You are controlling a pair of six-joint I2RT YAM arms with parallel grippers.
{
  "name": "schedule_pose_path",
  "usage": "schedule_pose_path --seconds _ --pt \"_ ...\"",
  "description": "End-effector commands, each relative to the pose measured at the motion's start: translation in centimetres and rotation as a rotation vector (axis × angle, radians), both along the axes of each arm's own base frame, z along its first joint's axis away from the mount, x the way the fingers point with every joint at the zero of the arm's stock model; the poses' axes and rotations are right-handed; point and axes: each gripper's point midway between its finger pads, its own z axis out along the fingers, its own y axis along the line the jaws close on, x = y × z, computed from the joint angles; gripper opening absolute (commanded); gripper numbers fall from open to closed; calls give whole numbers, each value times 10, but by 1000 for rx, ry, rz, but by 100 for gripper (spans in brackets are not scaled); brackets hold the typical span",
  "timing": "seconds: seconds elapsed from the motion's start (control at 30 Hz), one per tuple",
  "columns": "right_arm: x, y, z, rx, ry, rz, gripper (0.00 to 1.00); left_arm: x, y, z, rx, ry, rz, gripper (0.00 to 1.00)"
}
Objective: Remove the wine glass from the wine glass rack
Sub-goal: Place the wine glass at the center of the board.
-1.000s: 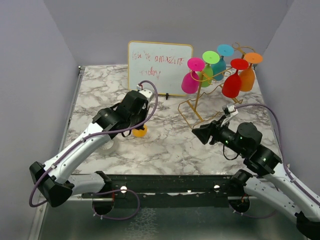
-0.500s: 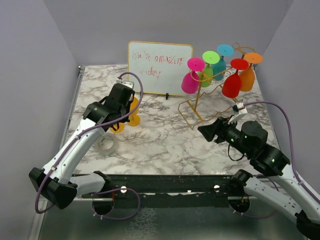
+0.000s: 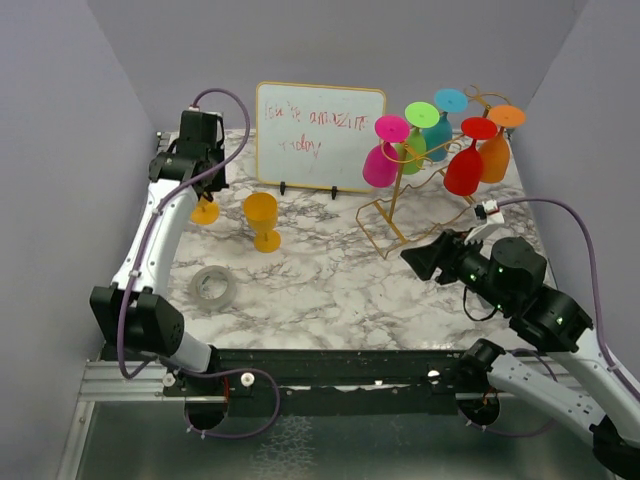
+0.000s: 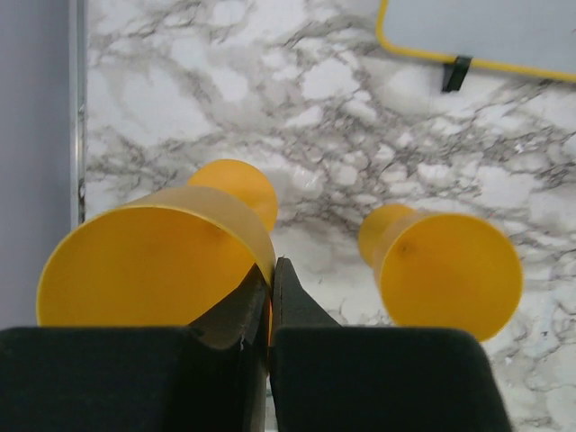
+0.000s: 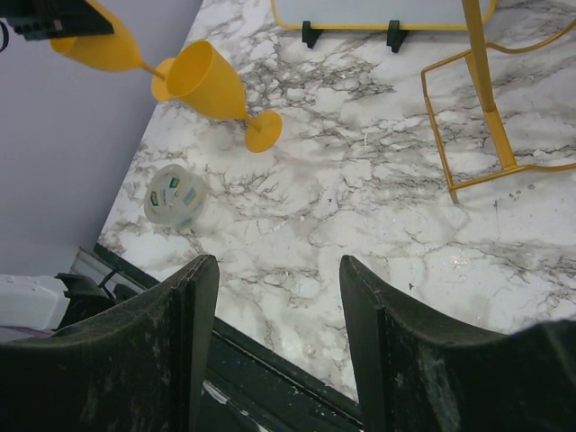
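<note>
Pinching wine glass [image 4: 148, 270] rim | left tool [image 4: 270, 281] | wine glass rack [image 3: 392, 205] well apart

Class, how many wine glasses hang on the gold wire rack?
5, left to right: magenta glass, green glass, teal glass, red glass, orange glass. Another could hide behind them.

The marble counter [image 3: 330, 275] carries a dry-erase board [image 3: 320, 135] standing along its far edge and the gold wire rack [image 5: 490, 99] toward the far right corner. A yellow wine glass [image 3: 262, 218] stands upright left of centre. A tape roll [image 3: 213, 287] lies flat toward the near left corner. Whether the second yellow glass [image 4: 144, 270], by the left edge, touches down is unclear.
</note>
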Motion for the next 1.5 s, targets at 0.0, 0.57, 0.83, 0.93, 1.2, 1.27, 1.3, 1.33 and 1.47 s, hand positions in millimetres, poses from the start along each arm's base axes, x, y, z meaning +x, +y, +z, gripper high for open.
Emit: schedule_pose_path --seconds 0.0,0.57,0.83,0.93,1.2,1.27,1.3,1.33,1.47 --pt "-5 -14 12 13 1 -53 62 41 -29 14 -104 -54 -107 0" --pt "4 -98 50 -76 -282 -368 73 96 -50 -84 -137 145 -152 0" --pt "8 -94 37 -93 -252 -364 73 96 -62 -93 -182 174 -206 1" --pt "11 -91 36 -108 -244 -361 73 90 -62 -96 -183 191 -205 3" --pt "17 -83 34 -127 -235 -346 75 84 -61 -90 -169 194 -227 29" --pt "18 -83 31 -130 -227 -350 75 84 -63 -87 -178 192 -240 36" --pt "19 -84 29 -134 -223 -359 76 84 -64 -84 -184 186 -247 37" --pt "21 -84 26 -139 -216 -368 77 84 -65 -81 -187 179 -250 41" --pt "24 -82 21 -150 -203 -371 77 87 -61 -69 -167 148 -245 53"
